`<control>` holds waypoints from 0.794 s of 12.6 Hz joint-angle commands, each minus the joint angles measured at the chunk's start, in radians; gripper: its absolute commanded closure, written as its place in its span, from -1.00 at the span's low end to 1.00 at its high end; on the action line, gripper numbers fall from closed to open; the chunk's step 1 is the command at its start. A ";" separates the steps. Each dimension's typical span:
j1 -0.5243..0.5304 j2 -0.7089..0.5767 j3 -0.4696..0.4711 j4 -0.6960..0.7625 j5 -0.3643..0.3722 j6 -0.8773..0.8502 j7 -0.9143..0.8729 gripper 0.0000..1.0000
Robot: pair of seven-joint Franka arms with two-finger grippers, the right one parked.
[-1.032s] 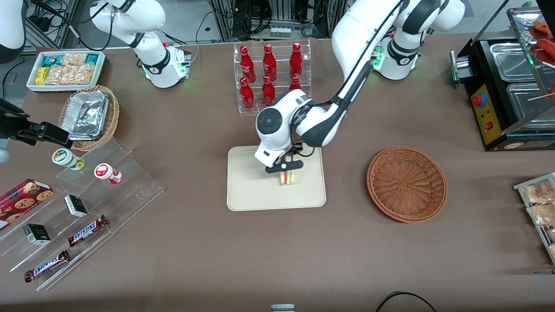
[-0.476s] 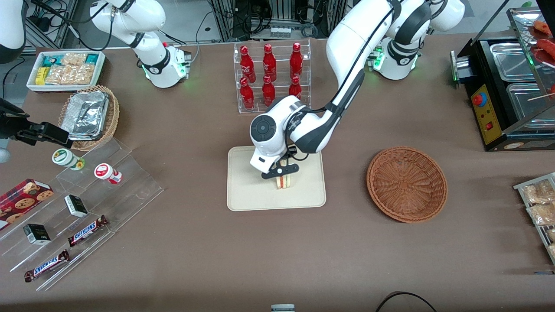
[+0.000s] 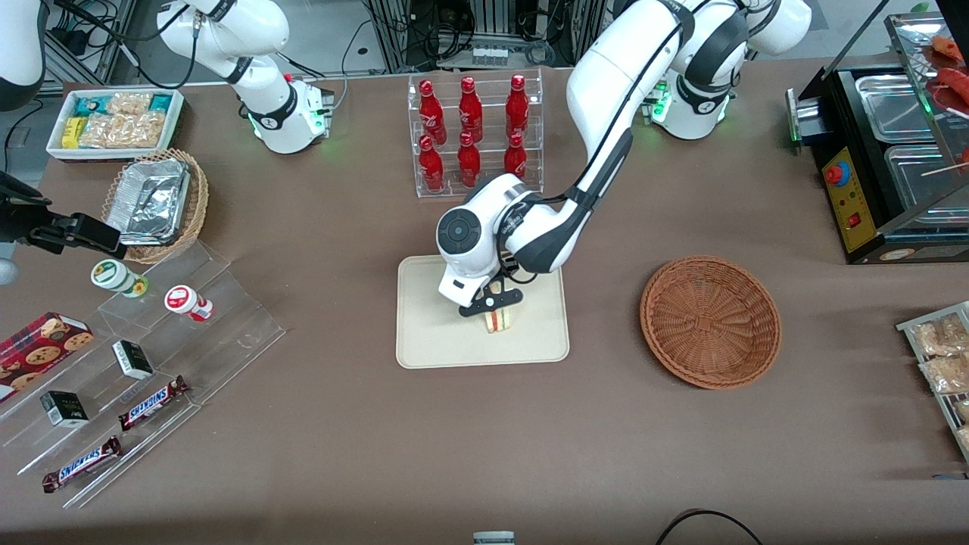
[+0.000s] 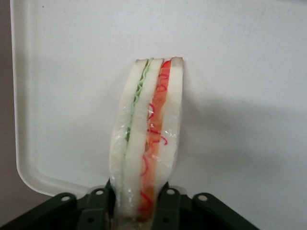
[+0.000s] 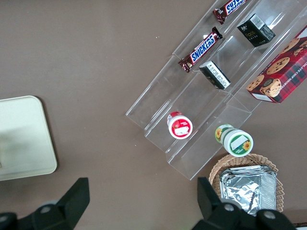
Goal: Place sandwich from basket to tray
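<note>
Item: sandwich, clear-wrapped, pinched at one end by the gripper, held low over the tray, contact unclear. Basket: empty, on the table toward the working arm's end. Step: set-down. Next, by judgement: lower fully, spread fingers, lift straight clear

Brown table carries tray, basket, perhaps soda rack.

A brown table is taking up nearly the whole shot, with clear stepped racks sitting on it and tangled cables and metal frames showing along its edge farthest from the camera.
</note>
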 commanded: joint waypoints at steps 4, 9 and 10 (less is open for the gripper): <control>-0.003 -0.058 0.005 0.060 -0.016 -0.096 -0.011 -1.00; 0.014 -0.195 0.013 0.057 -0.041 -0.209 0.117 -1.00; 0.017 -0.223 0.016 0.057 -0.035 -0.252 0.140 -1.00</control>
